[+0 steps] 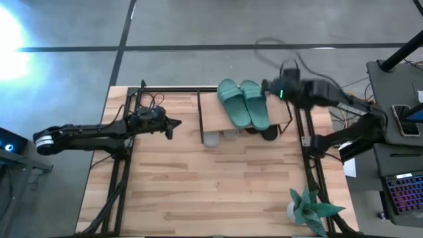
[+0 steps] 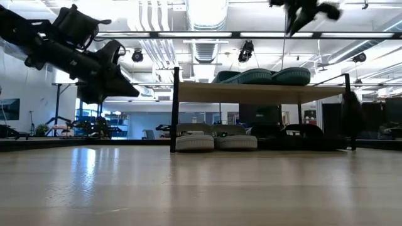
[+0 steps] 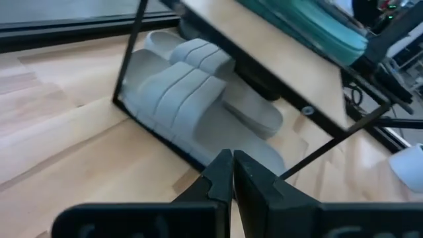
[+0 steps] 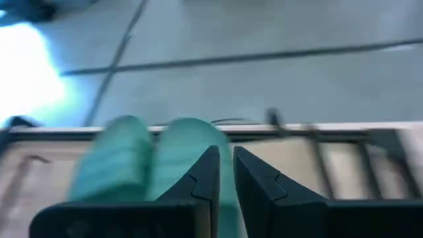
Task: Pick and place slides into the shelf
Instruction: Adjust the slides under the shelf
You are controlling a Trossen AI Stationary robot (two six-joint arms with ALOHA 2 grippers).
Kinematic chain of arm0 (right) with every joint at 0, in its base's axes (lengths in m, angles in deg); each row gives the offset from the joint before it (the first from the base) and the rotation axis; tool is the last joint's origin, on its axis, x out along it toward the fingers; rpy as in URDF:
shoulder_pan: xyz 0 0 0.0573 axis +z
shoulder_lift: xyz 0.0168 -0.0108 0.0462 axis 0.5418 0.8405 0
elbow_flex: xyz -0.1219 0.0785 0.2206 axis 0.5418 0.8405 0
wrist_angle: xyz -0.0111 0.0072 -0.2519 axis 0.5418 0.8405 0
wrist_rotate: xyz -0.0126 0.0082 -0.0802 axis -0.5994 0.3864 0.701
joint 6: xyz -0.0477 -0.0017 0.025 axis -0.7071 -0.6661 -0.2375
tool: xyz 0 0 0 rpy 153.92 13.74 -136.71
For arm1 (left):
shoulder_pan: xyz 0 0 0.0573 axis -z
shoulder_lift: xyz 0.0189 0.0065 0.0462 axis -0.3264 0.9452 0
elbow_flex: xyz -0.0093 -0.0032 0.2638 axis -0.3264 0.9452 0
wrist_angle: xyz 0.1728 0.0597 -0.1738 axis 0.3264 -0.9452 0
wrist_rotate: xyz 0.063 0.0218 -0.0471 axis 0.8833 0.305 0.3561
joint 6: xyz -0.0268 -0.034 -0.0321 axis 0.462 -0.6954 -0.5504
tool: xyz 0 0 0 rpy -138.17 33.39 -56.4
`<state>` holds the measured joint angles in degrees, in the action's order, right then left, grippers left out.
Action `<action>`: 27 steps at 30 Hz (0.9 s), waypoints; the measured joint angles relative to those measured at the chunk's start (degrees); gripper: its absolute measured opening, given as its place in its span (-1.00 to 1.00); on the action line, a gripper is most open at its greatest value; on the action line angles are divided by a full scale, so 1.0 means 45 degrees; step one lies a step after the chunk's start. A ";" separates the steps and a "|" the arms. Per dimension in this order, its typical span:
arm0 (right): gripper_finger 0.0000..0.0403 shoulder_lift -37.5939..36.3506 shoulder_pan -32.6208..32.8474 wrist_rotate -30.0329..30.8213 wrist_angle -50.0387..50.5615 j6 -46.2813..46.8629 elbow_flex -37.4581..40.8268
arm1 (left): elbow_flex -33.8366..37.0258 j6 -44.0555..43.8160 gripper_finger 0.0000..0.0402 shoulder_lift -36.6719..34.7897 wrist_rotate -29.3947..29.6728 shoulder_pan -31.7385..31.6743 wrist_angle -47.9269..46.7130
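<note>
The shelf stands at the table's far middle, its plank top on thin black legs. The teal slides lie side by side on the plank. The light grey slides and the black slides rest on the table under it. My right gripper hovers above the shelf's far right corner, just right of the teal slides, open by a narrow gap and empty. My left gripper is shut and empty, raised left of the shelf and pointing at the grey slides.
A small potted plant stands at the table's near right corner. The large black frame runs along the table's left and right sides. Bare wooden tabletop lies between the shelf and the near edge.
</note>
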<state>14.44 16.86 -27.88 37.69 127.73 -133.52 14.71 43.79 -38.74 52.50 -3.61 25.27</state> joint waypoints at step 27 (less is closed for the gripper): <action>-0.81 1.4006 -0.9819 -0.8905 -0.2154 -0.7906 -1.0799 | -0.0141 -0.1999 -1.00 0.3205 -0.3797 0.2114 0.4930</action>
<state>77.47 -27.32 -67.95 27.99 92.15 -182.11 14.07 34.80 -24.32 35.41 5.90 47.46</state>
